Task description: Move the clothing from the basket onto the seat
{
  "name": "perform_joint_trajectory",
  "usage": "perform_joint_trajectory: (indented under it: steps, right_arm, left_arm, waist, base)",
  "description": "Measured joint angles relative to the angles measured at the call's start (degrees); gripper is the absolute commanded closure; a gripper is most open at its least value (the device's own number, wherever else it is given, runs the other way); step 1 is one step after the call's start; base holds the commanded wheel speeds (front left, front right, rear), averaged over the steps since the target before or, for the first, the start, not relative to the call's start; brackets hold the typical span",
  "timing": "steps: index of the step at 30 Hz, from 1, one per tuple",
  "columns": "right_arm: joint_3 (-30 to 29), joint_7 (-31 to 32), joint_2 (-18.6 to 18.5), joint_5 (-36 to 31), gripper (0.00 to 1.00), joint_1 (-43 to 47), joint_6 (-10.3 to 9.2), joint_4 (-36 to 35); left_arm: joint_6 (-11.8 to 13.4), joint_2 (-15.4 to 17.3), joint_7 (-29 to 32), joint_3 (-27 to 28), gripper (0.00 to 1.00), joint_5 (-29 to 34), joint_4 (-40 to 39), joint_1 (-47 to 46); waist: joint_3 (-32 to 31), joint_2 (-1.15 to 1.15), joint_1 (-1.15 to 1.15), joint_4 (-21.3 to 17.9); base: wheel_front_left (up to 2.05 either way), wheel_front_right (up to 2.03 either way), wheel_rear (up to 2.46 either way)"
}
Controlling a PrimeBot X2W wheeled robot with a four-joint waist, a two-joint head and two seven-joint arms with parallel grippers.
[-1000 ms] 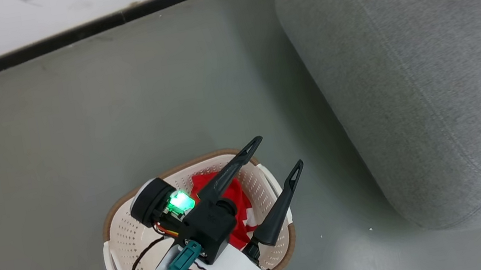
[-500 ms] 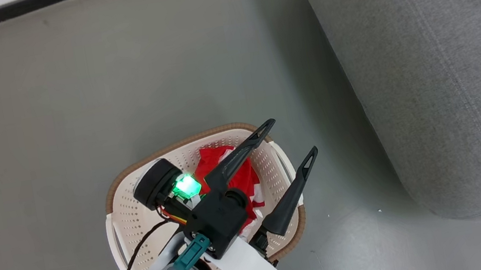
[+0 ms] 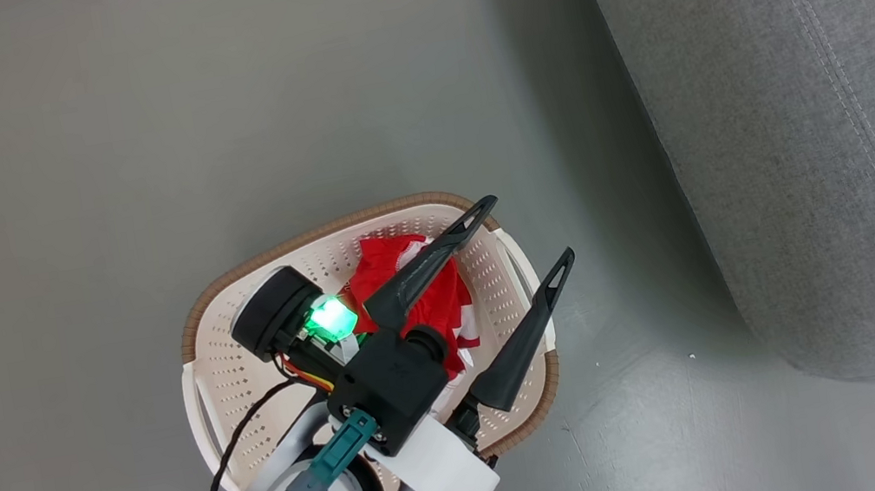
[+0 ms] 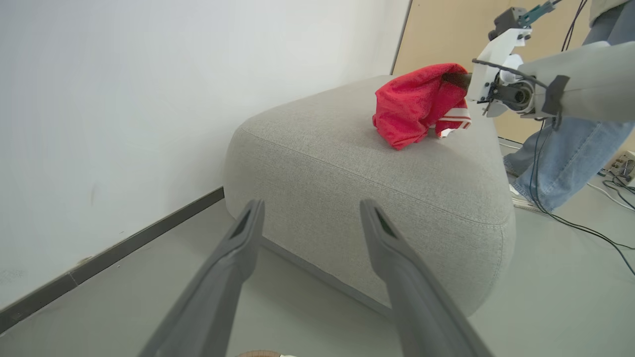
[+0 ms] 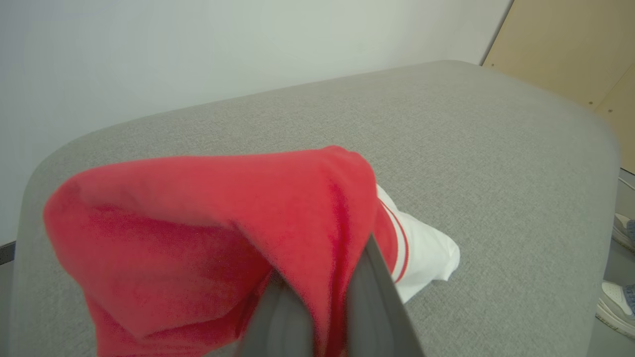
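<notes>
Right arm: set-down on seat (image 3: 806, 134). Left arm: staged over basket (image 3: 273, 258).
My right gripper (image 5: 320, 292) is clamped on a red garment (image 4: 412, 104) whose lower folds look to rest on the seat. I judge the clean release is to sink until the fabric slackens, part the fingers, then back straight out so nothing snags. My left gripper (image 3: 527, 229) hangs spread wide and empty above the basket, where more red clothing (image 3: 387, 262) lies bunched toward the end nearer the seat.
</notes>
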Motion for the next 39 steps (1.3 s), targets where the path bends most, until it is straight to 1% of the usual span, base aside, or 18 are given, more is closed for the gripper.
perform_joint_trajectory:
  steps: [7,8,9,10,11,13,15,16,17,24,28,31,39]
  right_arm:
    - [-0.2,0.0,2.9,-0.6,1.00,1.3,0.00,1.9]
    - [-0.1,0.0,3.3,-0.6,0.91,1.3,0.00,1.9]
    - [-0.2,0.0,3.5,-0.6,0.75,1.3,0.00,1.9]
    - [-0.2,0.0,3.7,-0.6,0.68,1.3,0.00,1.9]
    - [-0.2,0.0,3.7,-0.6,0.58,1.3,0.00,1.9]
    - [-0.2,0.0,3.8,-0.6,0.50,1.3,0.00,1.9]
    - [0.0,-0.1,4.1,-0.6,0.21,1.3,0.00,2.1]
    - [0.1,-0.1,4.3,-0.6,0.01,1.3,0.00,2.3]
    - [0.2,-0.1,4.7,-0.6,0.00,1.4,0.00,2.4]
    - [1.6,-0.1,7.1,-0.6,0.00,2.4,0.00,2.4]
    - [2.7,-0.1,7.6,-0.2,0.00,3.7,0.00,1.8]
    - [3.4,-0.1,8.0,1.4,0.00,5.8,0.00,0.6]
    - [3.7,-0.1,8.4,3.8,0.00,11.5,0.00,-3.0]
  left_arm:
    - [0.0,0.5,-0.2,0.2,0.00,0.0,0.1,-0.5]
    - [0.0,0.5,-0.5,0.2,0.00,0.0,0.1,-0.6]
    - [0.0,0.5,-0.6,0.3,0.00,0.0,0.2,-0.8]
    - [0.0,0.5,-0.7,0.3,0.00,0.0,0.3,-1.0]
    - [0.0,0.5,-0.9,0.3,0.00,0.0,0.4,-1.1]
    - [0.0,0.6,-1.1,0.4,0.00,0.0,0.7,-1.2]
    - [0.0,0.7,-1.3,0.4,0.00,-0.1,1.0,-1.2]
    - [0.0,0.7,-1.3,0.4,0.00,-0.2,1.2,-1.2]
    - [0.0,0.7,-1.3,0.4,0.00,-0.3,1.3,-1.2]
    - [0.0,0.9,-1.9,0.4,0.00,-0.6,2.5,-1.2]
    - [0.0,1.1,-2.4,0.4,0.00,-1.0,3.2,-1.2]
    - [0.0,1.1,-3.1,0.6,0.00,-1.1,3.6,-1.2]
    - [0.0,1.3,-4.4,0.8,0.00,-2.2,4.7,-0.4]
  waist:
    - [0.9,0.00,0.00,-0.6]
    - [1.0,0.00,0.00,-0.8]
    - [1.0,0.00,0.00,-0.9]
    - [1.0,0.00,0.00,-1.0]
    - [0.9,0.00,0.00,-1.2]
    - [0.8,0.00,0.00,-1.4]
    - [0.6,0.00,0.00,-1.7]
    - [0.5,0.00,0.00,-1.8]
    - [0.4,0.00,0.00,-1.9]
    - [-0.6,0.00,0.00,-3.1]
    - [-1.3,0.00,0.00,-3.8]
    - [-1.9,0.00,0.00,-4.3]
    - [-3.9,0.00,0.00,-5.7]
  base:
    - [0.00,0.00,0.00]
    - [0.00,0.00,0.00]
    - [0.00,0.00,0.00]
    - [0.00,0.00,0.00]
    - [0.00,0.00,0.00]
    - [0.00,0.00,0.00]
    - [0.00,0.00,0.00]
    - [0.00,0.00,0.00]
    - [0.00,0.00,0.00]
    - [0.00,0.00,0.00]
    - [0.00,0.00,0.00]
    - [0.00,0.00,0.00]
    - [0.00,0.00,0.00]
